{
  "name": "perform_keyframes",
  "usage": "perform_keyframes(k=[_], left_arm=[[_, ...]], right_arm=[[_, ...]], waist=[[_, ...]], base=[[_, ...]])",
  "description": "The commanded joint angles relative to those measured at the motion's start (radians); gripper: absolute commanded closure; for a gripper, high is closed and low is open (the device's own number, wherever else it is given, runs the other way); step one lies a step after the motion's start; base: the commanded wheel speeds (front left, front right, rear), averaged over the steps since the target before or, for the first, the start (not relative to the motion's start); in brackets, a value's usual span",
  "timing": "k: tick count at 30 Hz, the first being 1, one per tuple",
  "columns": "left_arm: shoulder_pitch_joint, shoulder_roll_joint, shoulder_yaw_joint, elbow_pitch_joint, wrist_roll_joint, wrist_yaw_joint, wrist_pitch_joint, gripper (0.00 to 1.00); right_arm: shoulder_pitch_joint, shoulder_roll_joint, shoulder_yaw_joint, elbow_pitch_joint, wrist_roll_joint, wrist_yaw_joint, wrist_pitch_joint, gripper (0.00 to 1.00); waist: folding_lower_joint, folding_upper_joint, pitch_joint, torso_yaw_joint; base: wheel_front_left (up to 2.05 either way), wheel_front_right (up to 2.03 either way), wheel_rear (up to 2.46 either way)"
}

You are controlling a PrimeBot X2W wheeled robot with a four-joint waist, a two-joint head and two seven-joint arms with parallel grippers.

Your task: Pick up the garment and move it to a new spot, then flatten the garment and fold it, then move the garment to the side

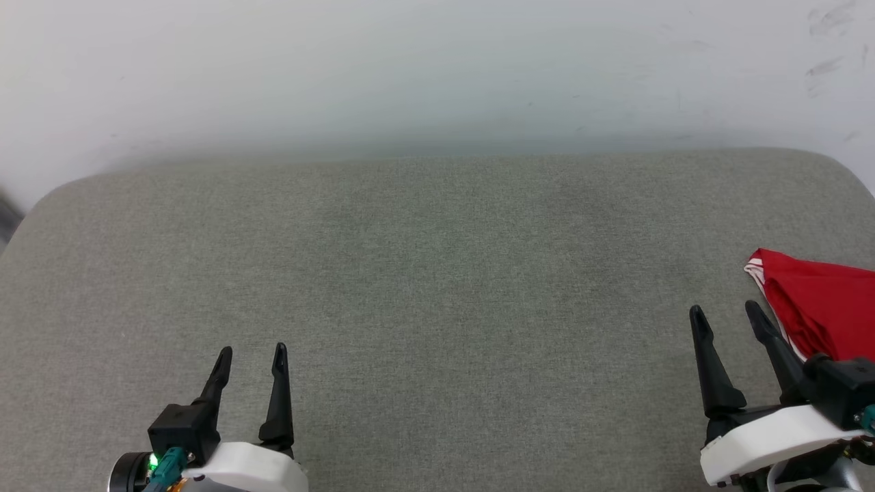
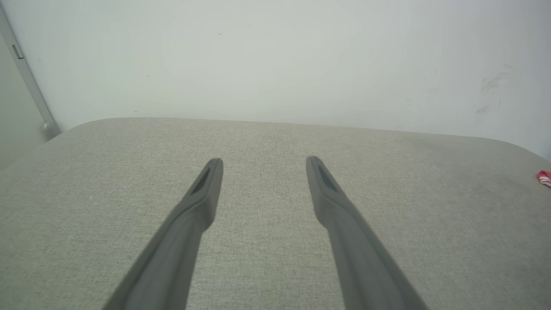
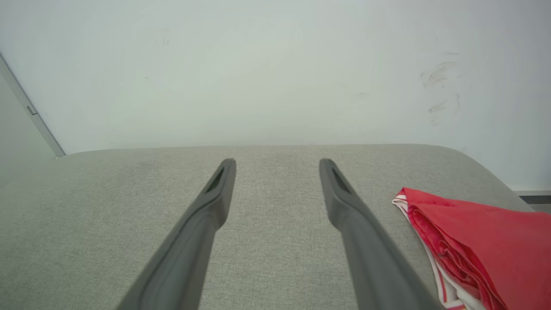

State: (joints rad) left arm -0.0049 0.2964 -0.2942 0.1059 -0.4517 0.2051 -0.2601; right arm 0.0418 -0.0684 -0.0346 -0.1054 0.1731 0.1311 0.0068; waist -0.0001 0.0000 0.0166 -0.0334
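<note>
The red garment (image 1: 824, 307) lies folded at the right edge of the grey cushioned surface (image 1: 437, 287), its white striped trim along the left side. In the right wrist view the garment (image 3: 482, 245) sits just right of my right fingers. A small red corner of the garment (image 2: 544, 177) shows at the far right of the left wrist view. My right gripper (image 1: 726, 313) stands open beside the garment, apart from it, with nothing between its fingers. My left gripper (image 1: 251, 352) is open over bare fabric at the lower left.
A white wall (image 1: 437, 68) rises right behind the surface. The surface has rounded far corners. A grey door frame (image 2: 26, 77) stands at the far left.
</note>
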Motion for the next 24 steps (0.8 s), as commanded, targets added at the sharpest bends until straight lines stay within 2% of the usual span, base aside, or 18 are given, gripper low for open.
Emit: perform_keyframes(k=[1, 7, 8, 10, 24], left_arm=[[-0.01, -0.003, 0.002, 0.003, 0.007, -0.002, -0.007, 0.0], [-0.011, -0.005, 0.006, 0.002, 0.01, -0.008, -0.007, 0.0], [-0.003, -0.002, 0.004, 0.002, 0.007, -0.004, 0.0, 1.0], [0.002, -0.008, 0.006, 0.007, -0.004, -0.008, 0.004, 1.0], [-0.021, -0.045, 0.074, 0.032, -0.232, -0.069, 0.067, 1.0]], right_arm=[[0.005, 0.003, -0.001, -0.007, -0.008, -0.001, 0.001, 0.0], [0.0, 0.006, -0.006, -0.004, -0.007, -0.001, -0.005, 0.0], [-0.001, 0.003, -0.007, 0.0, -0.003, 0.0, -0.002, 1.0], [0.0, 0.003, -0.005, 0.012, 0.009, 0.0, -0.003, 1.0], [-0.03, 0.001, -0.014, 0.074, 0.289, 0.0, 0.015, 1.0]], waist=[[0.0001, 0.0, 0.001, -0.001], [0.0001, 0.0, 0.005, -0.005], [0.0001, 0.0, 0.005, -0.005], [0.0001, 0.0, 0.005, -0.005], [0.0001, 0.0, 0.003, -0.001]], base=[[0.0, 0.0, 0.0], [0.0, 0.0, 0.0], [0.0, 0.0, 0.0], [0.0, 0.0, 0.0], [0.0, 0.0, 0.0]])
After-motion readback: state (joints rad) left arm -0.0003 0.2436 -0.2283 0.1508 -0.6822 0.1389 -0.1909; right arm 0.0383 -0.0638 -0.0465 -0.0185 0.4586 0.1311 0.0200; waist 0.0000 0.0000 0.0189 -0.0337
